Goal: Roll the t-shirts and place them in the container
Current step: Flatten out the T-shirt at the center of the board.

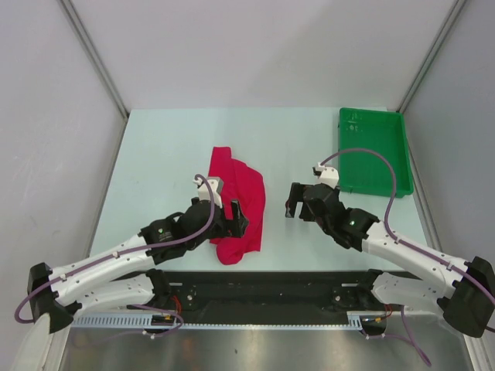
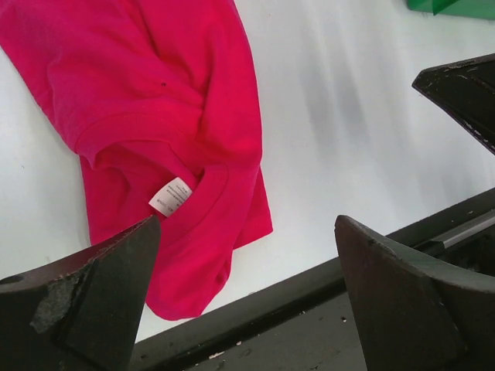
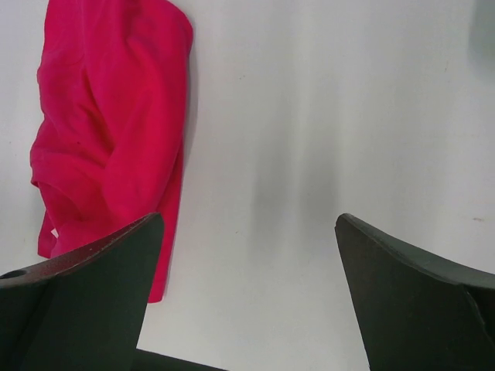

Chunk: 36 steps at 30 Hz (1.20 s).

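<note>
The pale counter (image 1: 155, 154) carries the whole job, with a green tray (image 1: 371, 127) at its far right corner. The t-shirt (image 1: 240, 193), crimson, lies well apart from the tray near the middle of the counter. It is bunched into a narrow, creased heap running from far to near, not laid flat and not rolled. The left tool (image 1: 240, 218) hangs over its near left edge, jaws spread wide with nothing between them. The right tool (image 1: 292, 201) sits beside the shirt over bare counter, likewise spread and empty. The work looks to be at its opening step. The next move probably calls for each tool to pinch an edge and draw the cloth flat. The white neck label (image 2: 171, 195) marks the collar end.
</note>
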Motion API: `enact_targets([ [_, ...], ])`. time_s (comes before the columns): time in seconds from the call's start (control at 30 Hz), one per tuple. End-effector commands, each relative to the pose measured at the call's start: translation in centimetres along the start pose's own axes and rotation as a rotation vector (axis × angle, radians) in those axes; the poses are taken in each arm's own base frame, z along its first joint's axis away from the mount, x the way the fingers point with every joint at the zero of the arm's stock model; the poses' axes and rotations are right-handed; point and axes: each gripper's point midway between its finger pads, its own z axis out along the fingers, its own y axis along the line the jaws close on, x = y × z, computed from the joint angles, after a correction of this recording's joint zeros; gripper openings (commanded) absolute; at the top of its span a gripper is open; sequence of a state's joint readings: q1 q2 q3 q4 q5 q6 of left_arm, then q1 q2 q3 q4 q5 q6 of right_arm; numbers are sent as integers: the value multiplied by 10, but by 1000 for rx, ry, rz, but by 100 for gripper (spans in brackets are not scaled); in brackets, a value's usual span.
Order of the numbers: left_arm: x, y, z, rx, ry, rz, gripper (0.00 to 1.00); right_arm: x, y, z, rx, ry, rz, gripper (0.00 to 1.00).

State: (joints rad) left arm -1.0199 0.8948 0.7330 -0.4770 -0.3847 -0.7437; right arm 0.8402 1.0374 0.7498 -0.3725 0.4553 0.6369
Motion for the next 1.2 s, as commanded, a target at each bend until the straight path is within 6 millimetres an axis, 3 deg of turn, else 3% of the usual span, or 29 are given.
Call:
enact_targets([
  [0.0, -2, 4, -3, -23, -6, -53, 99, -3, 4, -2, -9, -11, 14, 100],
  [0.2, 23, 41, 2, -142, 56, -162, 100, 27, 26, 8, -45, 67, 4, 98],
  [0.37, 35, 55, 2, -146, 42, -240, 99, 64, 47, 13, -58, 133, -26, 95],
  [0.4, 46, 61, 5, -162, 58, -261, 98, 71, 49, 15, -59, 151, -33, 92],
  [0.57, 64, 61, 18, -132, 86, -274, 93, 102, 59, 20, -45, 191, -67, 90],
  [0.73, 74, 58, 32, -125, 113, -271, 87, 115, 82, 30, -134, 218, -34, 84],
  [0.87, 82, 60, 42, -154, 142, -261, 79, 130, 87, 41, -142, 248, -31, 81],
  [1.07, 94, 64, 41, -179, 188, -274, 57, 143, 93, 54, -160, 288, 4, 69],
  [1.17, 90, 62, 36, -158, 170, -283, 33, 150, 105, 59, -201, 310, 35, 64],
])
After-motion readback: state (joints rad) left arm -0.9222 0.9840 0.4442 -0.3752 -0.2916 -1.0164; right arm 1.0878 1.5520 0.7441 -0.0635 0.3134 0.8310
